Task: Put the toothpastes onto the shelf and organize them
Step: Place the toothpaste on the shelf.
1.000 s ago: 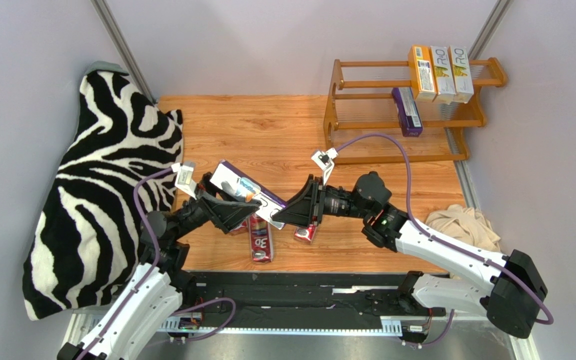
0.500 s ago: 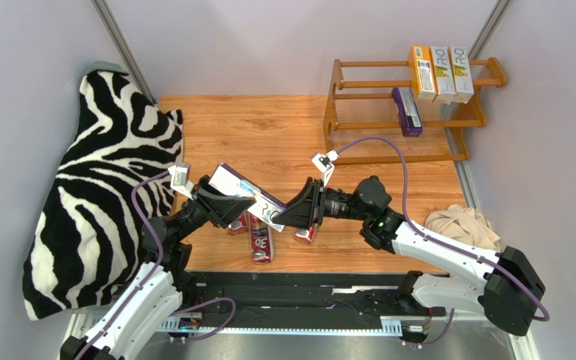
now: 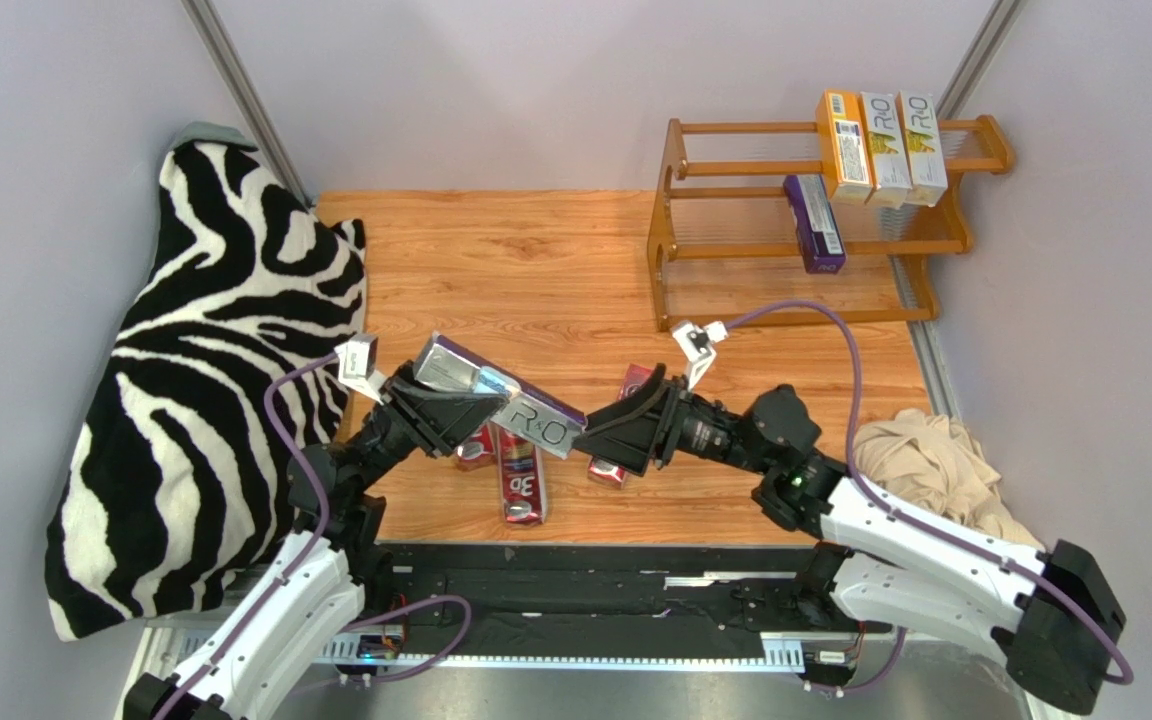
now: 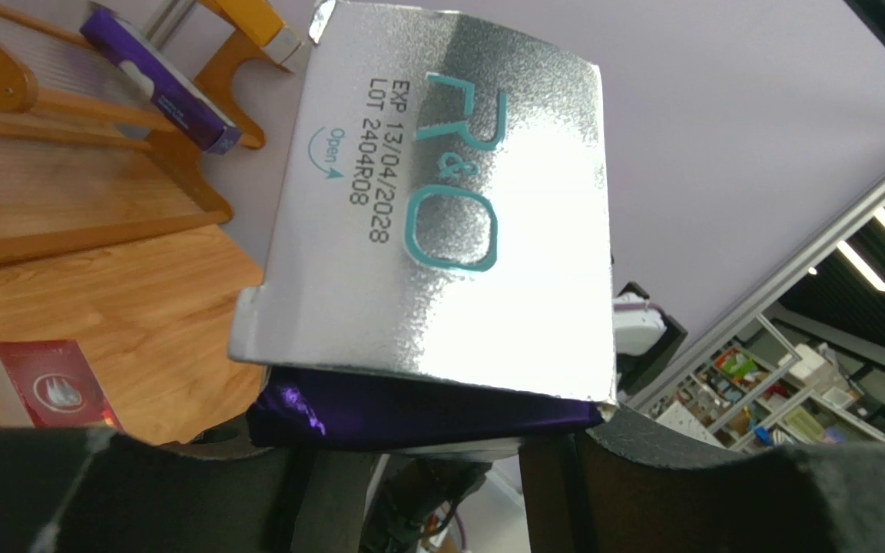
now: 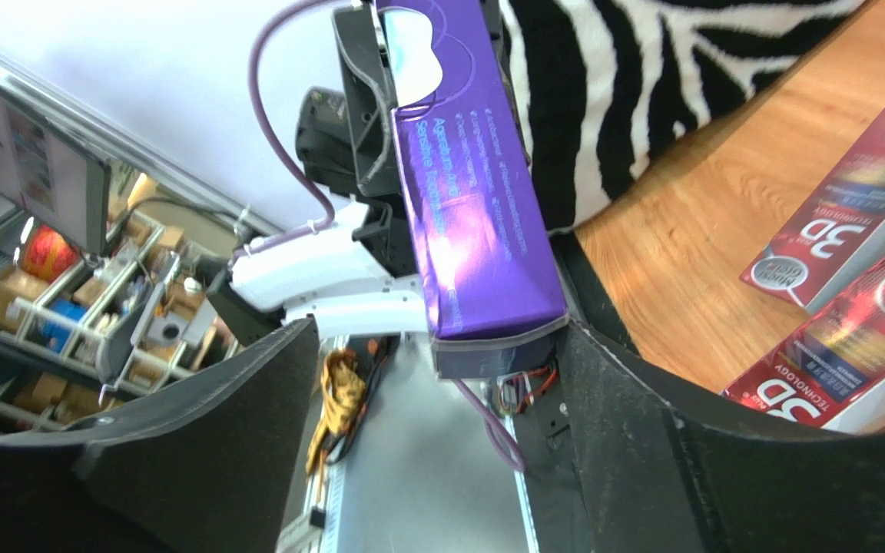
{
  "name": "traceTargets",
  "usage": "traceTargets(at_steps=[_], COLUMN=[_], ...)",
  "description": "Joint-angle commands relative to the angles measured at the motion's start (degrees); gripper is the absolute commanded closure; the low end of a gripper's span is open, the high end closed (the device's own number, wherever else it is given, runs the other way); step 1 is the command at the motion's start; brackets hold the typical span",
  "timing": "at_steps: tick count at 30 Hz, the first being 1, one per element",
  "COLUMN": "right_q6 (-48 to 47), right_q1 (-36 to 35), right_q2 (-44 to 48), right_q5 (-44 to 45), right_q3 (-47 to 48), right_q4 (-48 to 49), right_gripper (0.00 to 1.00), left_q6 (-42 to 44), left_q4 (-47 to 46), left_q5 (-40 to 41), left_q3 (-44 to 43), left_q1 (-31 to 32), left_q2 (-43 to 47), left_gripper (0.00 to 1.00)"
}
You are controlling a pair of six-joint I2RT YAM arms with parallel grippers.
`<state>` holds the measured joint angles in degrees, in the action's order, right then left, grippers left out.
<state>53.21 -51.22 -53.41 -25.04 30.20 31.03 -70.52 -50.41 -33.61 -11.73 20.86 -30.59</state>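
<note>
A purple toothpaste carton [image 3: 495, 395] with a silver face hangs above the table's near middle, and my left gripper [image 3: 447, 417] is shut on its left end. In the left wrist view the carton [image 4: 447, 219] fills the frame, with the left gripper [image 4: 436, 429] clamping it. My right gripper [image 3: 624, 431] stands open at the carton's right end. In the right wrist view the carton [image 5: 470, 207] ends by one finger of the right gripper [image 5: 436, 398]. Three red cartons [image 3: 522, 483] lie on the wood below. The shelf [image 3: 717, 225] holds a purple carton [image 3: 814, 222] and three upright ones [image 3: 883, 146].
A zebra-print cloth [image 3: 192, 390] covers the left side, up to the table edge. A beige cloth [image 3: 931, 450] lies at the right, beside the right arm. Grey walls close in the back and both sides. The shelf stands at the far right corner.
My left gripper has closed on the purple carton. My right gripper has let go, opened and drawn back to the right. The carton still has its silver face upward.
</note>
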Motion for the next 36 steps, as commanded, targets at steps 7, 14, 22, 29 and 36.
traceTargets(at_steps=[7, 14, 22, 29, 36], right_q6=[1.4, -1.8, -5.4, -6.1, -6.0], right_q1=[-5.8, -10.3, -10.3, -10.2, -10.2], right_q2=[7.2, 3.0, -2.7, -6.6, -8.5], right_q5=[18.4, 22.8, 22.6, 20.8, 18.8], right_q3=[-7.6, -7.5, -0.7, 3.5, 5.2], right_q4=[5.3, 12.4, 10.4, 10.1, 10.3], right_gripper=[0.09, 0.01, 0.06, 0.33, 0.59], left_q6=[-2.8, -3.6, -3.9, -3.2, -3.0], left_q4=[-2.7, -2.8, -2.3, -1.3, -0.8], left_q5=[9.2, 8.8, 8.2, 6.7, 6.8], left_q3=[1.4, 0.9, 1.2, -0.1, -0.1], left_q1=[-0.3, -0.3, -0.3, -0.3, -0.3], left_q2=[4.1, 3.2, 3.3, 3.3, 3.5], left_gripper=[0.61, 0.63, 0.64, 0.64, 0.64])
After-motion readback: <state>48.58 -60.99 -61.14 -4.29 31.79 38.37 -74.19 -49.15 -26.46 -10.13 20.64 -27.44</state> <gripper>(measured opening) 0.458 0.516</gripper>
